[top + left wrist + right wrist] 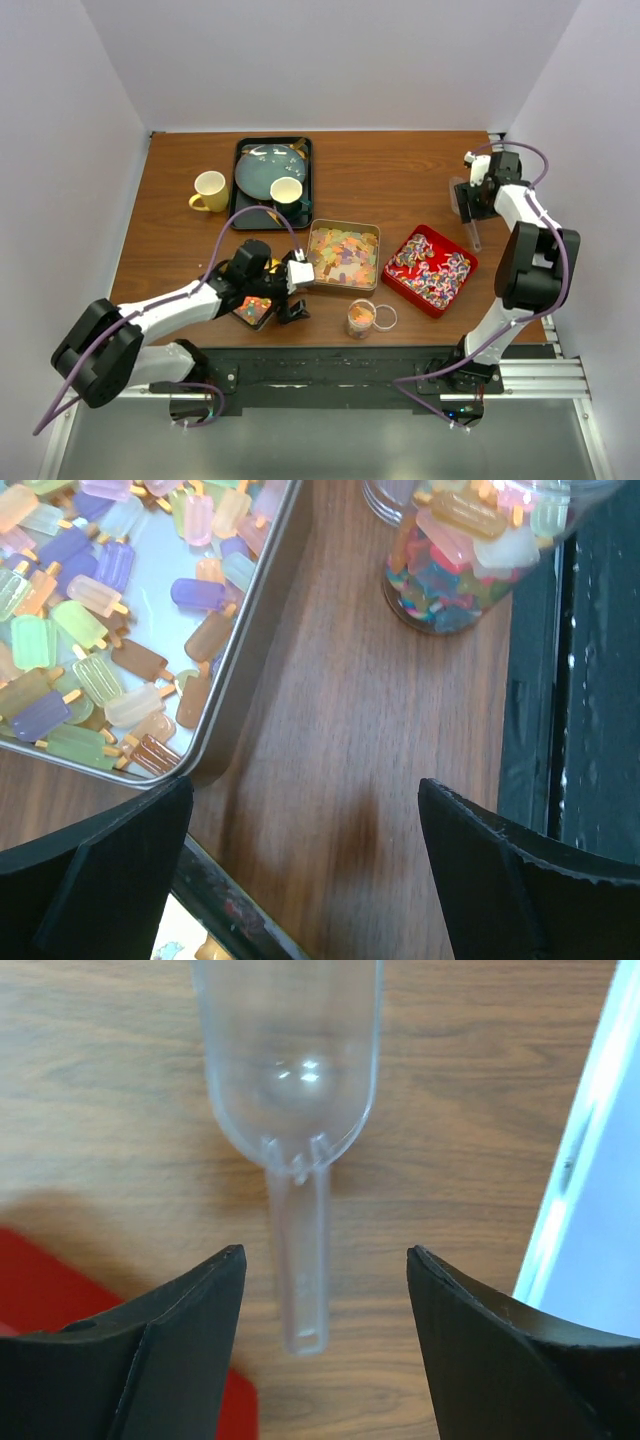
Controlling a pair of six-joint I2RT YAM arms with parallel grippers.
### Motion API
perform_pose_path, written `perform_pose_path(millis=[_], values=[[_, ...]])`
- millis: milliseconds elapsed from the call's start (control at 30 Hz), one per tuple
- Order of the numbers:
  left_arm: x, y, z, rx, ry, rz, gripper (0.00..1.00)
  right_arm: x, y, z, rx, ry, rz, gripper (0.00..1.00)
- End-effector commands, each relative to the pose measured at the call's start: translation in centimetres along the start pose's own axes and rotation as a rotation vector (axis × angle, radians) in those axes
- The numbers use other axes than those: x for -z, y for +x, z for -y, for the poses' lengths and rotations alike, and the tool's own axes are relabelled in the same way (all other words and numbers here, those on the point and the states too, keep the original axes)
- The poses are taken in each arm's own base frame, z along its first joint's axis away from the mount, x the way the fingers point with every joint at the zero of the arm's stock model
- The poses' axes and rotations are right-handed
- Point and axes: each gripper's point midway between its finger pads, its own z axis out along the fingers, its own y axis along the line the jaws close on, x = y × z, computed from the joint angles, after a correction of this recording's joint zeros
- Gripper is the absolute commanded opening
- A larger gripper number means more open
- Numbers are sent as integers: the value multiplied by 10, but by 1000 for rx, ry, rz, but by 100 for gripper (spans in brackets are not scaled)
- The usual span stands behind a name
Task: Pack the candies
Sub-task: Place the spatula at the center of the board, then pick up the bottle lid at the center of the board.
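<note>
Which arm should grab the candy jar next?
Probably the left. The left gripper hangs open right beside the jar and the tin. The right gripper is far away, open over the clear scoop.

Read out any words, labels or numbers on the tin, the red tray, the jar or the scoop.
None: no print shows on the tin, red tray, jar or scoop.
Any marks on the candies are too small to tell.
</note>
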Motion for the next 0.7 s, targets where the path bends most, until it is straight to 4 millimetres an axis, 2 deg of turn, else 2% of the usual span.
perform_pose_path(millis=[0,133,200,233,267,333,367,433,467,500,600,667], values=[[0,-43,-13,42,-109,200,100,53,-26,-33,12,-196,147,69],[2,-50,1,88,-81,306,100,86,-16,-66,113,-371,190,71],[2,-49,15,58,-60,348,100,100,5,-90,185,-477,147,72],[1,-40,22,58,-50,344,100,111,9,-105,292,-554,182,72],[2,-45,27,25,-43,378,100,127,23,-125,368,-610,159,73],[0,-35,34,-3,-42,373,100,137,45,-143,550,-658,160,73],[-2,-35,39,-26,-29,381,100,155,57,-160,650,-695,173,74],[-5,-31,43,-44,-16,372,100,163,84,-177,831,-747,168,76],[-7,-30,50,-57,10,368,100,175,90,-186,932,-749,205,77],[-9,-29,57,-92,43,365,100,174,105,-192,986,-771,194,78],[-17,-22,75,-154,101,336,100,179,128,-203,1197,-809,225,81],[-18,-23,81,-151,118,344,100,179,137,-209,1325,-837,256,83]])
